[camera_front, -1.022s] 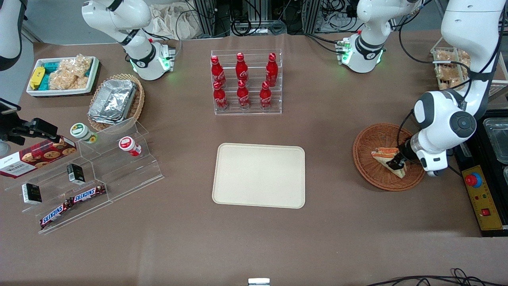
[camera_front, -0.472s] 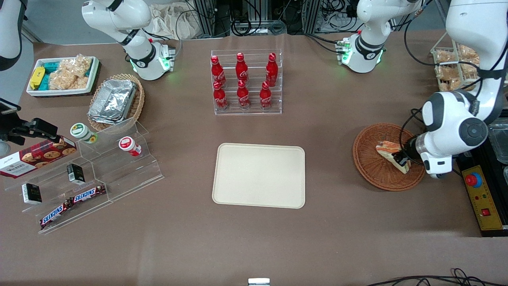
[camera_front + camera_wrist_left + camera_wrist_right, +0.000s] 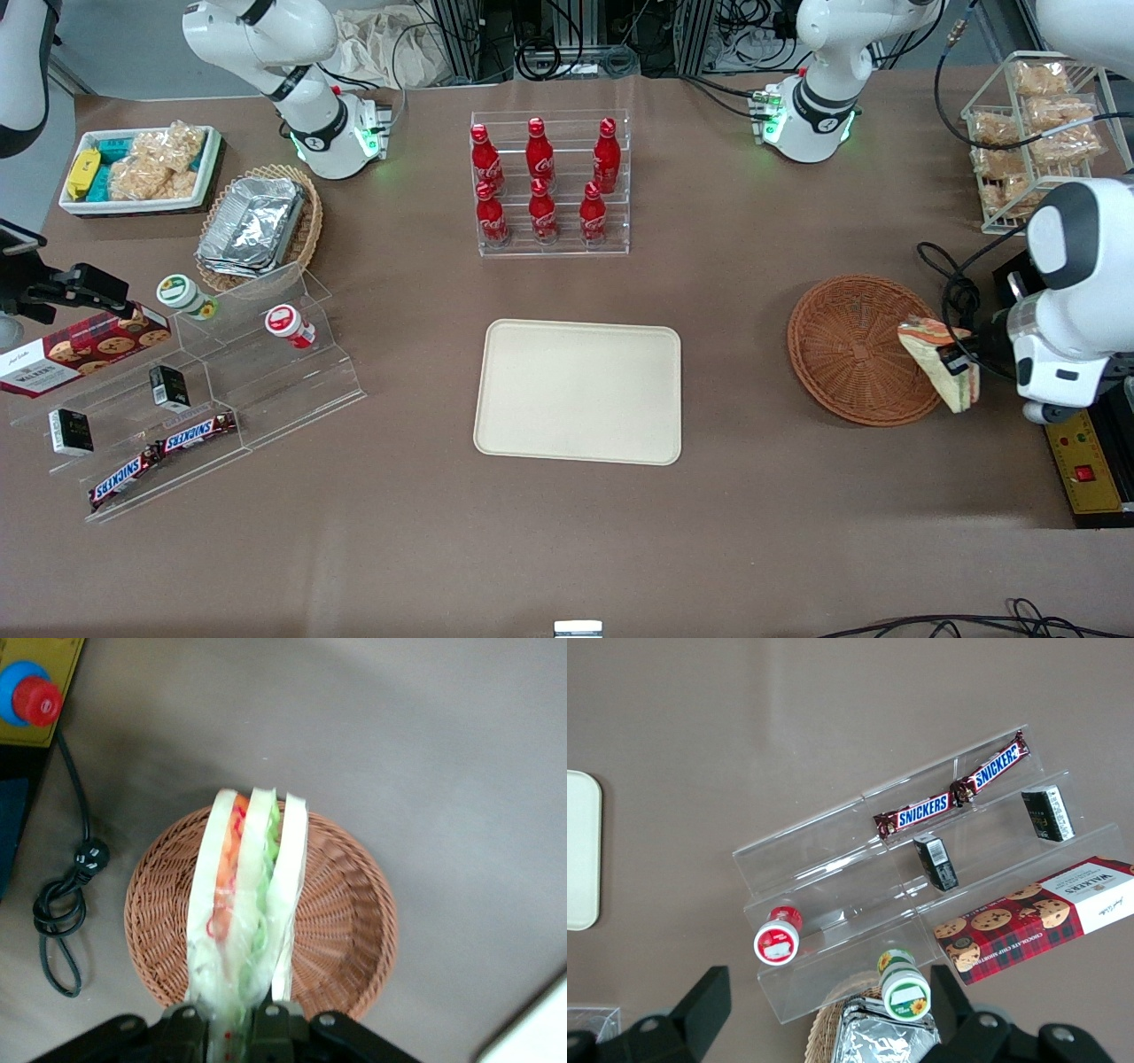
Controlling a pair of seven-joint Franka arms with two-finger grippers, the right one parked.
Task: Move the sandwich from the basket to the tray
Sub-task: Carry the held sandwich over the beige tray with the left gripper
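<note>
The tray point(image 3: 578, 391) is seen flat on the counter point(image 3: 567, 532), nearer the front camera than the rack of red bottles point(image 3: 542, 183). The basket point(image 3: 855, 348) lies toward the working arm's end, with nothing in it. The sandwich point(image 3: 941, 366) — three pale slices with orange and green filling — is held up over the basket's rim, clamped at one end by the closed hand point(image 3: 959, 361), clear of the wicker.

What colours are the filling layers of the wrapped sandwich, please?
Orange-red and green between pale bread; the clear-wrapped triangular sandwich, held in the pincer, shows best in the left wrist view.
</note>
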